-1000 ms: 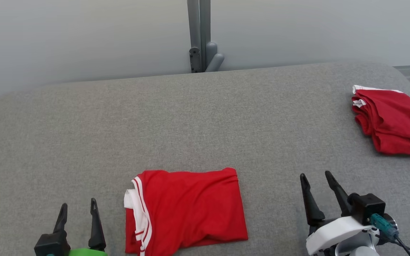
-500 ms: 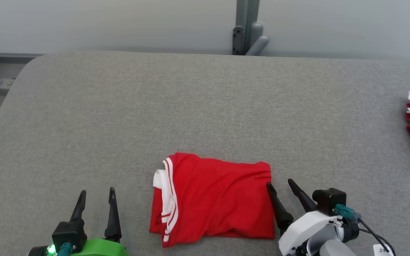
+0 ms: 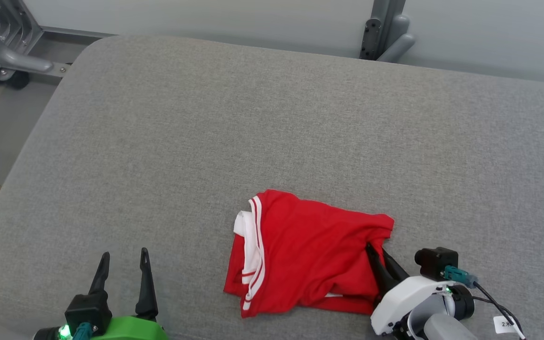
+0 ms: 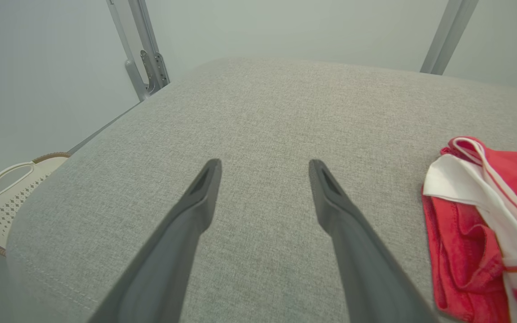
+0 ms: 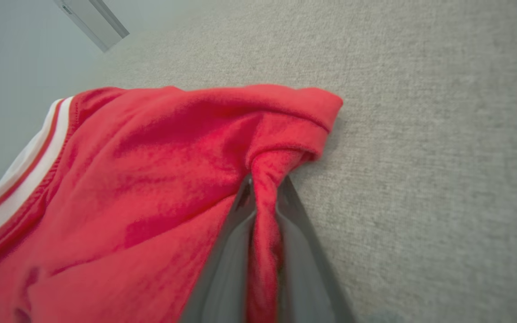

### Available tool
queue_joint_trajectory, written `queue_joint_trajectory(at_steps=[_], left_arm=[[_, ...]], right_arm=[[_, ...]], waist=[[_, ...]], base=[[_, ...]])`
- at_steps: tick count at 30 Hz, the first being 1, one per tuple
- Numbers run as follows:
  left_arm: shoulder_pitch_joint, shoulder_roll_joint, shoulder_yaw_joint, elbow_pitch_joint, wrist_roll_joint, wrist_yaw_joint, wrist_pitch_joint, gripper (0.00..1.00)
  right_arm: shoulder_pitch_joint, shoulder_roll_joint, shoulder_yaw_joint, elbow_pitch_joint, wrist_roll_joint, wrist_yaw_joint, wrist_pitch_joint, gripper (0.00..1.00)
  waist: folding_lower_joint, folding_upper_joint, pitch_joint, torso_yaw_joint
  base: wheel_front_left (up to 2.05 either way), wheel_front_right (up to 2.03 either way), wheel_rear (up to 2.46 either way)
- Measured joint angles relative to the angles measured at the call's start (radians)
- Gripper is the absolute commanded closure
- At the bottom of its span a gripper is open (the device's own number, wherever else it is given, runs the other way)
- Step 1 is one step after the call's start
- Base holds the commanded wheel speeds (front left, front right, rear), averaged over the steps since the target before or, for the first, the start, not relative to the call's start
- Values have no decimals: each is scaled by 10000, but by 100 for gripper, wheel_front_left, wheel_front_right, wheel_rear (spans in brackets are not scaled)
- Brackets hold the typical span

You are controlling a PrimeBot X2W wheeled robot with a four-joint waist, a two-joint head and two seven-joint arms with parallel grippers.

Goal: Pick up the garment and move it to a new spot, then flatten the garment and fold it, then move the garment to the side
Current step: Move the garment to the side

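The folded red garment (image 3: 305, 250) with white striped trim lies on the grey padded table (image 3: 253, 123), near its front edge. My right gripper (image 3: 378, 252) is shut on the garment's right edge; in the right wrist view a pinched ridge of red cloth (image 5: 265, 211) runs between the two fingers. The left gripper (image 3: 123, 257) hovers open over bare table to the garment's left, nothing between its fingers (image 4: 200, 202). In the left wrist view the garment's white-trimmed end (image 4: 487, 215) lies to the right of that gripper (image 4: 263, 168).
A grey metal frame (image 3: 12, 52) with a caster stands beyond the table's far left corner, and a grey post (image 3: 385, 28) rises behind the far edge. A cream perforated basket (image 4: 11, 193) sits on the floor off the table's left side.
The head camera has swung left, so the second red garment at far right has left the picture. My right gripper moved in to the garment's right edge and closed on it, bunching the cloth.
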Motion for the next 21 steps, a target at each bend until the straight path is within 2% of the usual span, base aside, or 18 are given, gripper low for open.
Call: queue_joint_trajectory(at_steps=[5,9,15,21], left_arm=[[-12,2,-121,-63,58,-100,0,0],[-68,0,-226,-121,119,-176,0,0],[-298,-4,-341,-98,117,-203,0,0],[-348,-2,-270,-15,213,-282,0,0]], right_arm=[[5,-25,-364,-426,-247,15,61,100],[55,-113,-692,-696,-491,6,77,100],[114,-111,-968,-972,-658,4,77,100],[214,-44,-826,-1034,-681,4,77,100]], waist=[[0,0,34,-385],[0,0,28,-980],[0,0,-15,-2291],[0,0,-50,-3852]], base=[[0,0,0],[0,0,0],[0,0,0],[0,0,0]])
